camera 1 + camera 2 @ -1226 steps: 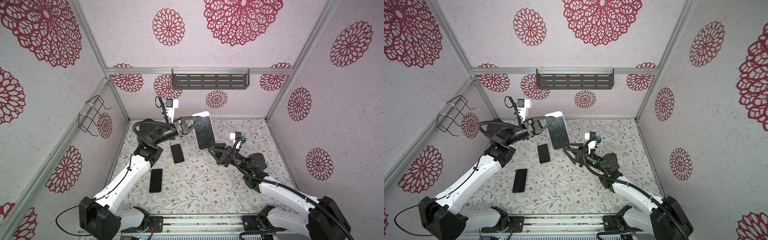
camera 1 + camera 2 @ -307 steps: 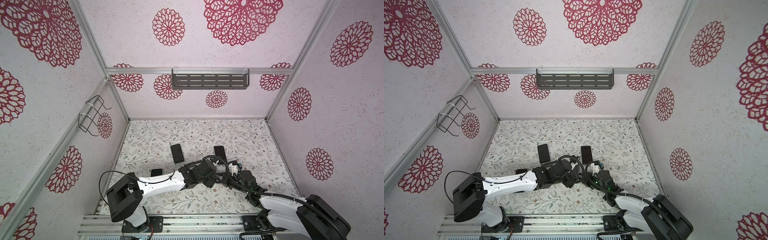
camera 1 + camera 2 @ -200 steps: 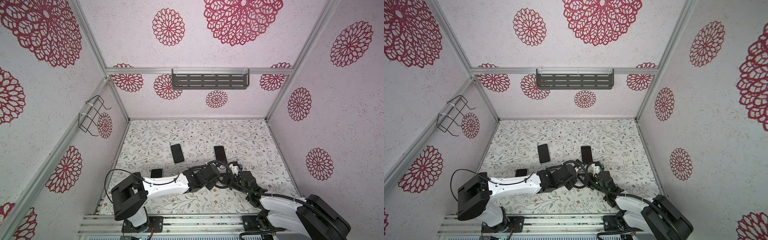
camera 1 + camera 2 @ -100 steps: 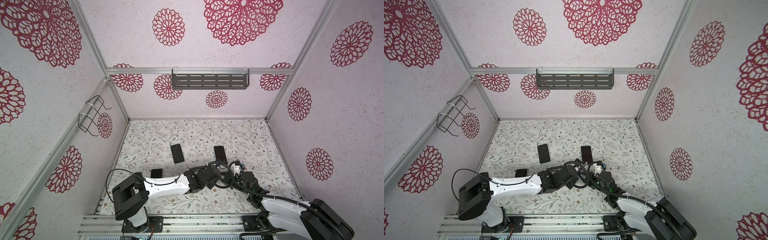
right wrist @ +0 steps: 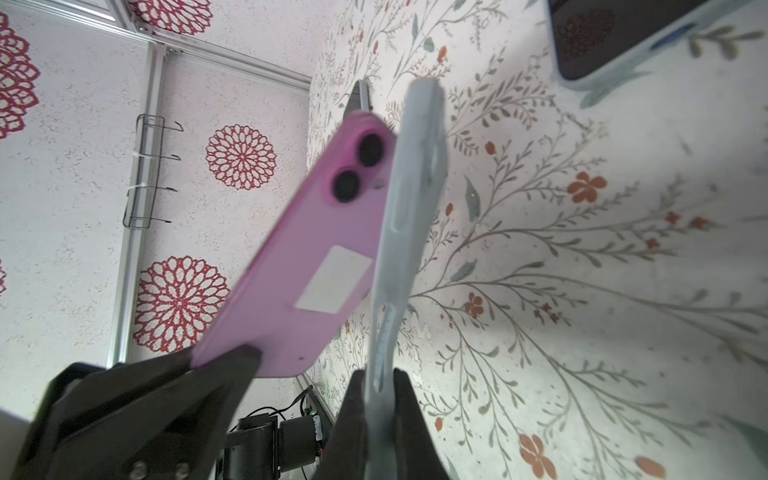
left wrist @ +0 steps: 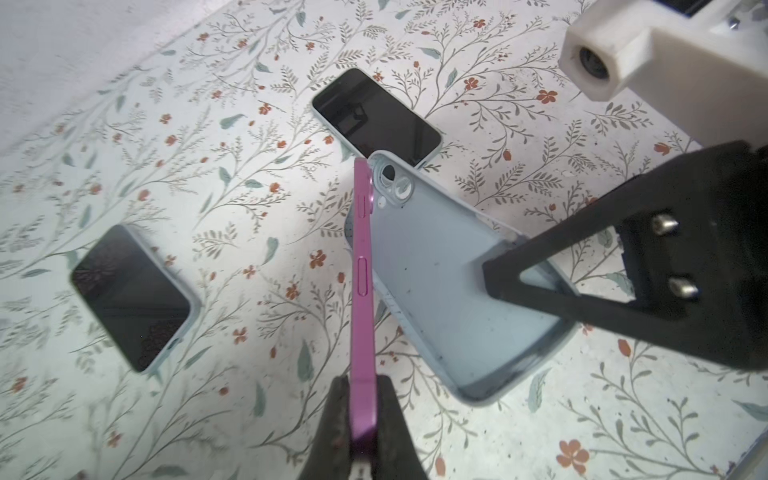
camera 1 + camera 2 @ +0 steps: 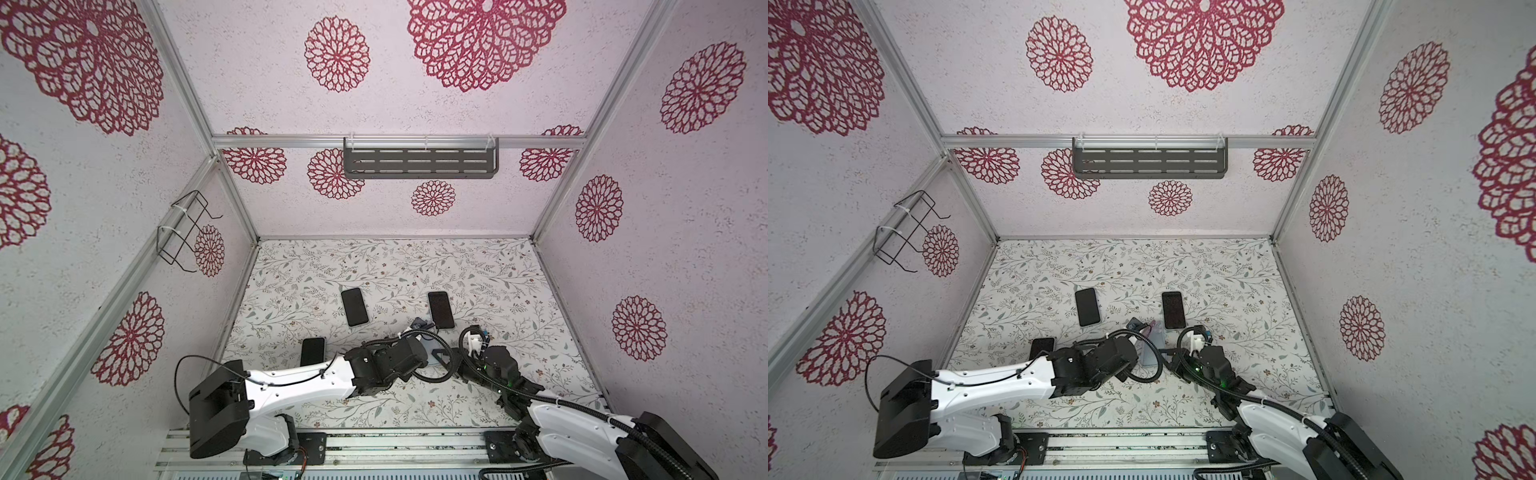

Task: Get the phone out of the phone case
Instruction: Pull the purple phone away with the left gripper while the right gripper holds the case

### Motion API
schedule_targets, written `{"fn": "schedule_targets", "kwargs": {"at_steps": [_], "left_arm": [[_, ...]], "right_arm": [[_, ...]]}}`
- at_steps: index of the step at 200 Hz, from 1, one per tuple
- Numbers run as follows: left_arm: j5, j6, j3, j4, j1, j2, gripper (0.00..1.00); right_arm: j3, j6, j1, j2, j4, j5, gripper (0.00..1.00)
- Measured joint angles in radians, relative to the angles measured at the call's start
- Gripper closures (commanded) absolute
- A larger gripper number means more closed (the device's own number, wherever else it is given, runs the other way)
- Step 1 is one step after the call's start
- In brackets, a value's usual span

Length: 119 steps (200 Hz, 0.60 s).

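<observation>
The left tool is squeezing tight on the short bottom end of the pink phone. It is holding the phone up on its thin edge above the worktop, so the phone is hanging free in the air and not sitting inside anything. The right tool is pinching shut on one side wall of the light blue case, and the case is tipping so its empty inside is showing. Each tool is taking one thing, likely so that one can be pulling while the other is holding back, and each is gripping at an edge so the rest is staying clear. The phone is leaning away from the case like an open book. Their camera corners are sitting just beside each other, and I cannot tell if they are touching there. So the phone is looking as good as out, and what is left is probably moving the two apart and laying them down. Three other phones are lying flat on the worktop with dark screens up, and neither tool is touching them
</observation>
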Motion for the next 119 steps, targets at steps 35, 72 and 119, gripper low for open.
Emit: {"fn": "schedule_targets", "kwargs": {"at_steps": [35,72,119], "left_arm": [[-0.112,-0.079,-0.001,-0.212,-0.06,-0.057,1.0],[-0.198,-0.156,0.037,-0.415,-0.098,0.066,1.0],[-0.271,-0.19,0.114,-0.515,-0.143,0.221,1.0]], "right_arm": [[-0.003,0.0,-0.003,-0.043,-0.069,0.037,1.0],[-0.003,0.0,-0.003,-0.039,-0.087,0.042,1.0],[-0.003,0.005,0.006,-0.009,-0.087,0.042,1.0]]}}
